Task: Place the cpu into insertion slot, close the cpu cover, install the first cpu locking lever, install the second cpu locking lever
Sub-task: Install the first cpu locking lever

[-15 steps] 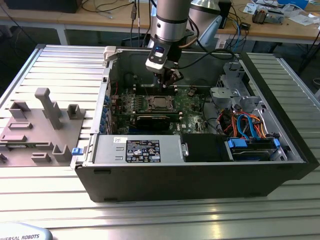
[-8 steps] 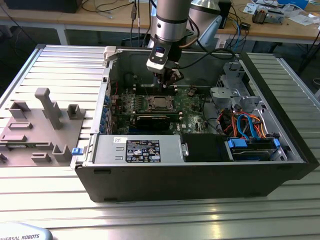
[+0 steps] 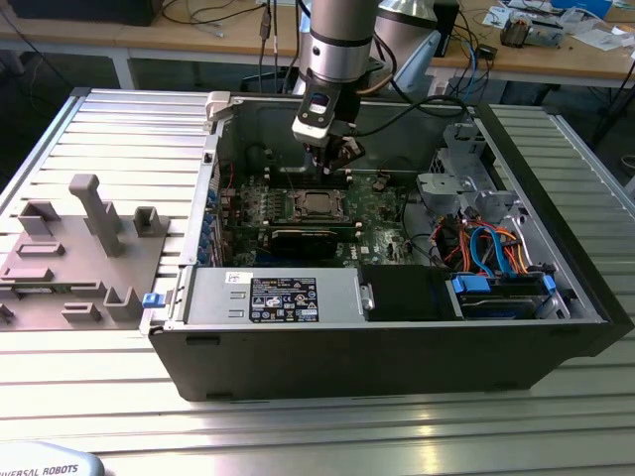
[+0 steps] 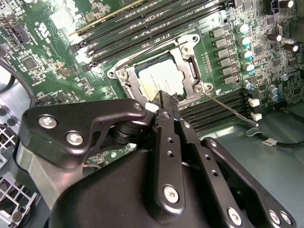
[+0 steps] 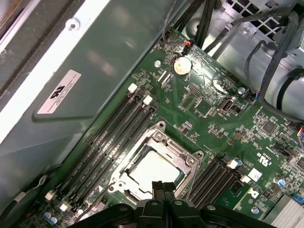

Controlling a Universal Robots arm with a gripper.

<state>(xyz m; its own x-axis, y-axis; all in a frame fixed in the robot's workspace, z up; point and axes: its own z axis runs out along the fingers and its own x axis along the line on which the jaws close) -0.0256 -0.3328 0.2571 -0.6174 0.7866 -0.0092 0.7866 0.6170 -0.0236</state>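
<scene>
The cpu [image 4: 160,77] [image 5: 154,169] lies flat in the insertion slot [image 3: 316,203] on the green motherboard, its silvery top showing. The cpu cover [image 4: 186,61] [image 5: 164,145] lies down around it, framing the chip through its square window. A thin metal locking lever [image 4: 230,109] sticks out slantwise from one corner of the socket. My gripper [image 3: 340,159] [image 4: 167,100] [image 5: 163,186] hangs just above the socket's edge, its black fingertips pressed together with nothing between them.
Everything sits inside an open black computer case [image 3: 397,347]. Memory slots [image 4: 152,23] run beside the socket and a long black card [image 3: 308,238] lies in front. Cables and a drive cage [image 3: 486,268] fill the exterior view's right. A grey fixture plate [image 3: 79,258] lies outside, on the left.
</scene>
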